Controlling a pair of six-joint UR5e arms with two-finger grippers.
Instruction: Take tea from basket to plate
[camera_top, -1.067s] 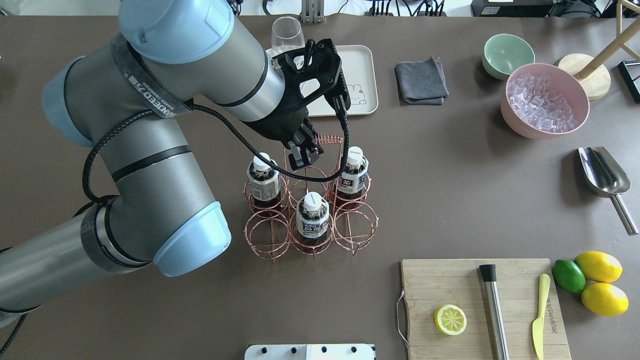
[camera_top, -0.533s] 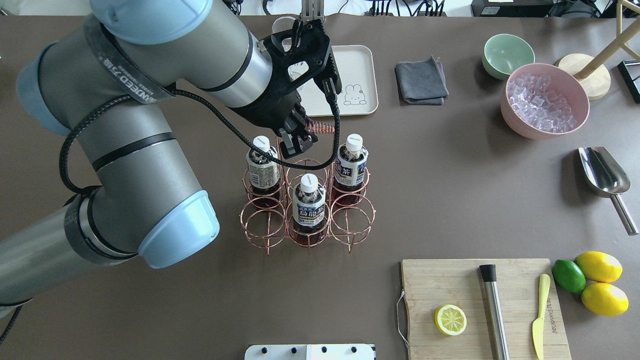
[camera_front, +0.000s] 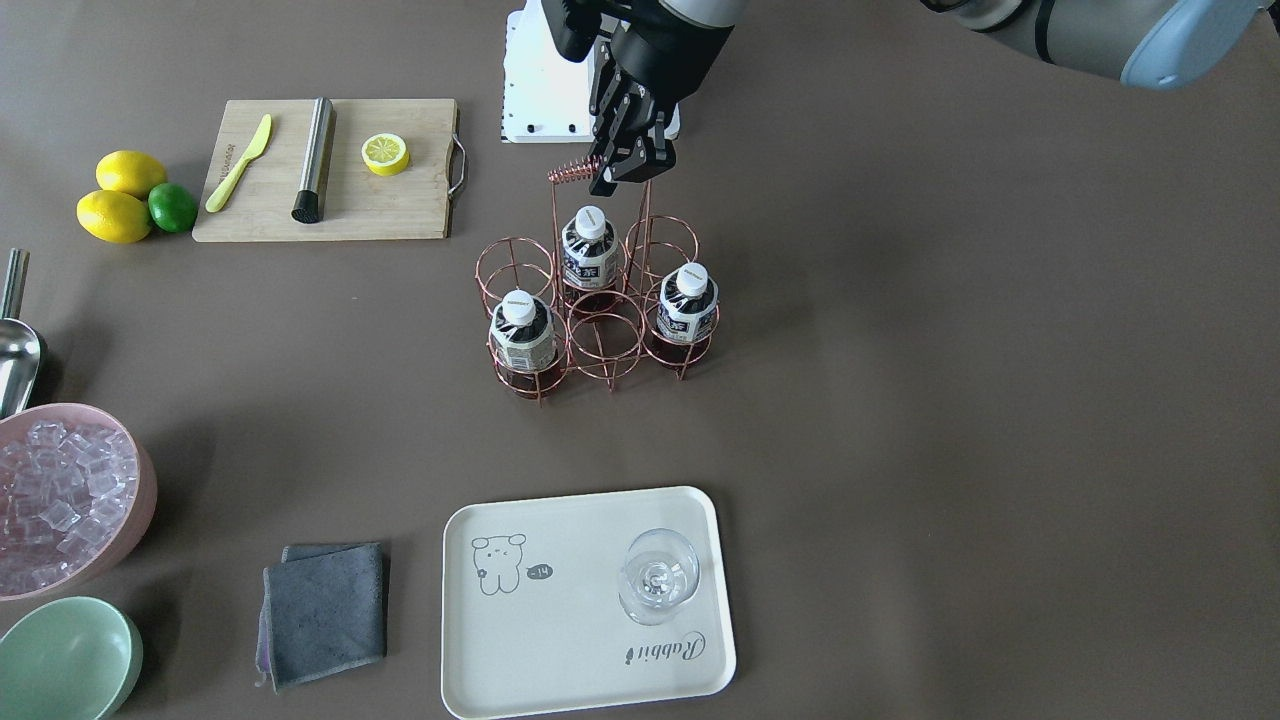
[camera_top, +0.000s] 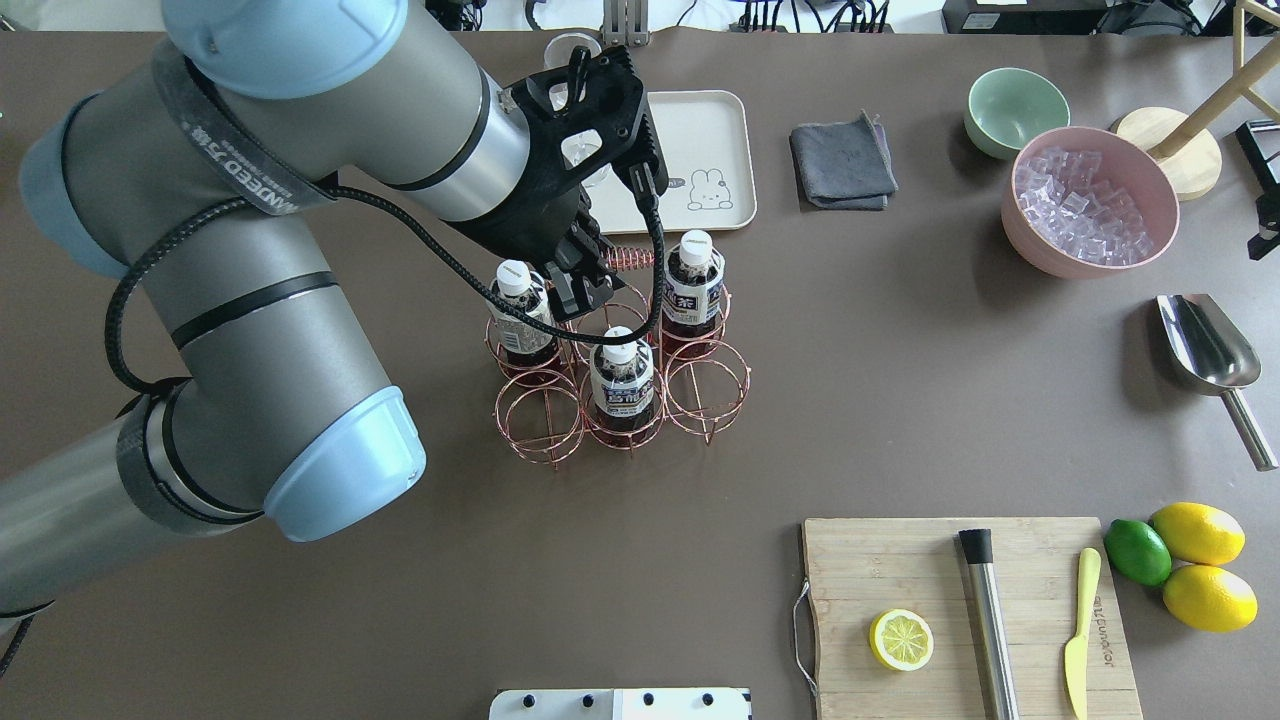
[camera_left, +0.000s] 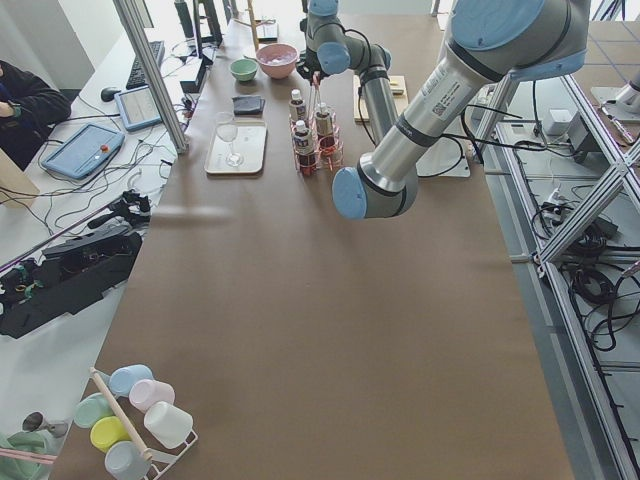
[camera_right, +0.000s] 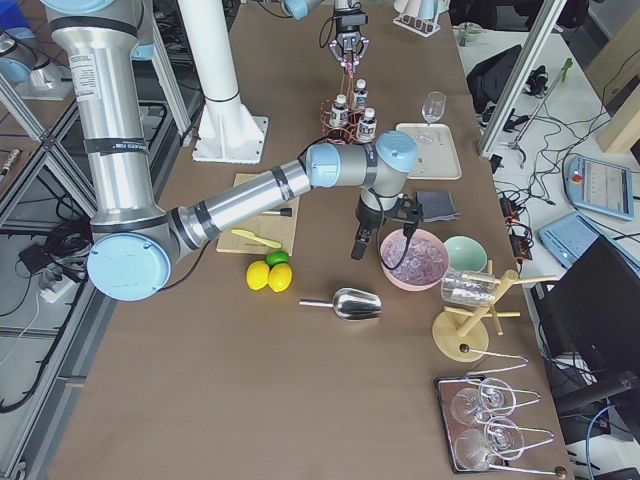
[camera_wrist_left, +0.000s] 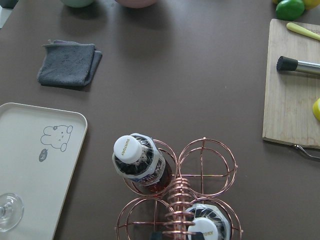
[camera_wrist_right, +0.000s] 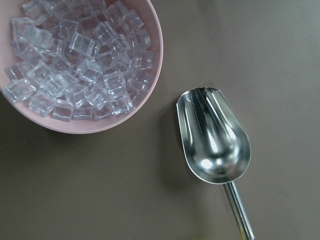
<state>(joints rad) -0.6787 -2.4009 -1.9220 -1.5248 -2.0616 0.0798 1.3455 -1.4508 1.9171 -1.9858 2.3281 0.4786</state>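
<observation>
Three tea bottles stand in the copper wire basket (camera_top: 540, 432): one left (camera_top: 517, 305), one at the front middle (camera_top: 622, 380), one right (camera_top: 693, 285). They also show in the front view (camera_front: 521, 330) (camera_front: 587, 250) (camera_front: 687, 300). My left gripper (camera_top: 585, 285) is shut on the coiled grip of the basket's handle (camera_front: 572, 172). The cream plate (camera_top: 715, 130) lies just beyond the basket, with a stemmed glass (camera_front: 657, 578) on it. My right gripper (camera_right: 357, 245) hangs by the pink ice bowl; I cannot tell if it is open or shut.
A grey cloth (camera_top: 842, 165), a green bowl (camera_top: 1015, 108) and a pink bowl of ice (camera_top: 1090, 200) lie right of the plate. A metal scoop (camera_top: 1210, 350) lies near the ice bowl. A cutting board (camera_top: 960, 610) with a lemon half, muddler and knife is at the front right.
My left gripper has moved away from me toward the plate, and the basket with its three bottles has moved with it.
</observation>
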